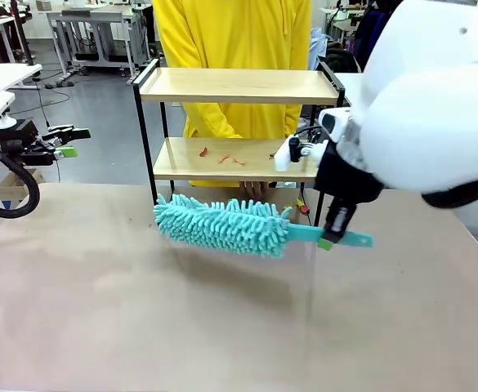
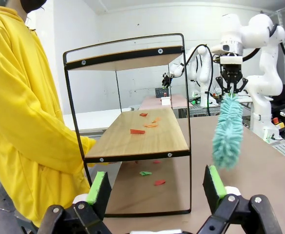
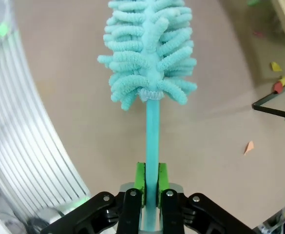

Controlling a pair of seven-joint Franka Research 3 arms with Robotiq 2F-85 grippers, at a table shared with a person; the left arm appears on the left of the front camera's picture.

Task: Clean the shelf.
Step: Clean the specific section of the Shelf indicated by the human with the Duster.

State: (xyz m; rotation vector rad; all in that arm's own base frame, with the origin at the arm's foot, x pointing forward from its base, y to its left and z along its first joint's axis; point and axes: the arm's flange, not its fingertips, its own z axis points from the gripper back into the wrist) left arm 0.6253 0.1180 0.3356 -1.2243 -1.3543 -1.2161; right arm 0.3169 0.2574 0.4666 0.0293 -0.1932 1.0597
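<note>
The right gripper (image 3: 151, 179) is clamped on the thin handle (image 3: 152, 131) of a fluffy teal duster (image 1: 222, 224), green pads pressed against either side, and holds it roughly level and low over the brown table (image 1: 124, 310). The duster's head points left, just on the near side of the shelf (image 1: 239, 86). The shelf, two light wooden boards in a thin black frame, stands upright at the far middle of the table, directly in front of a person in a yellow top (image 1: 230, 41). Small red and orange scraps (image 1: 222, 158) lie scattered on its lower board (image 1: 181, 167), and a green and a red scrap (image 2: 159, 182) lie on the table beneath it. The left gripper (image 1: 65, 145) hovers at the far left, well apart from the shelf, its jaws spread wide and holding nothing.
</note>
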